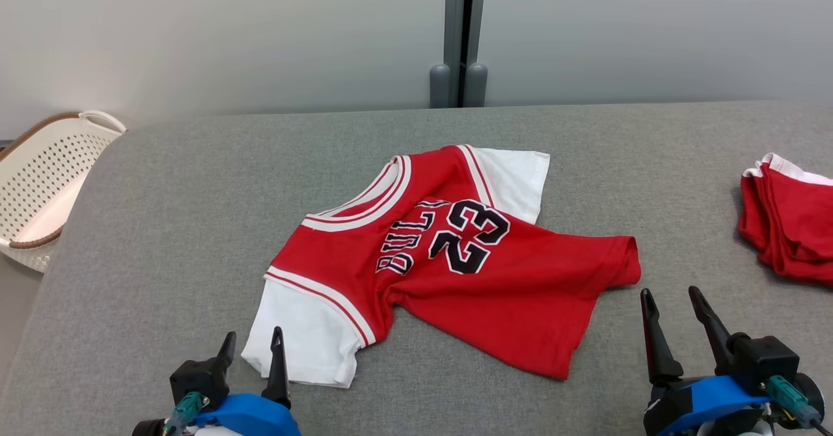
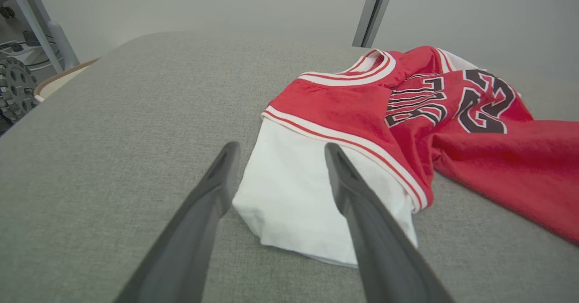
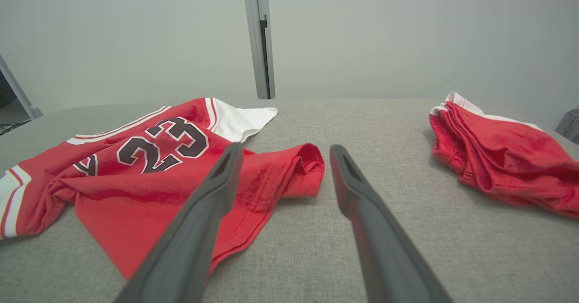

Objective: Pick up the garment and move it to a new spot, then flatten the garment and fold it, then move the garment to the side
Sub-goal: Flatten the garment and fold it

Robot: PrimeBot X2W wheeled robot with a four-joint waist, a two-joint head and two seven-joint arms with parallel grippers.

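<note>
Shirt: the red shirt (image 1: 449,260) with the number 23 is laid crumpled in the middle of the grey table (image 1: 195,176), with a white sleeve (image 1: 306,332) near the robot and another white sleeve (image 1: 514,179) at the far side.
Left gripper: the left gripper (image 1: 254,348) is held wide apart just before the near white sleeve. Nothing is held in it.
Right gripper: the right gripper (image 1: 673,309) is spread apart too, just beside the bunched red hem (image 1: 621,260). Nothing is held in it.
What could go wrong: only the top layer may be pinched, so the shirt could be lifted twisted. The rolled hem could be missed, because it is curled under.
More that could go wrong: the shirt could be dragged onto the other red pile (image 1: 787,228) at the right if it is moved that way.
Seen from the head: a white basket (image 1: 45,182) is seen past the table's left edge.
Seen from the left wrist: the sleeve (image 2: 298,203) is seen between the two fingers.
Seen from the right wrist: the curled hem (image 3: 303,167) and the folds of the other pile (image 3: 493,158) are shown up close.
</note>
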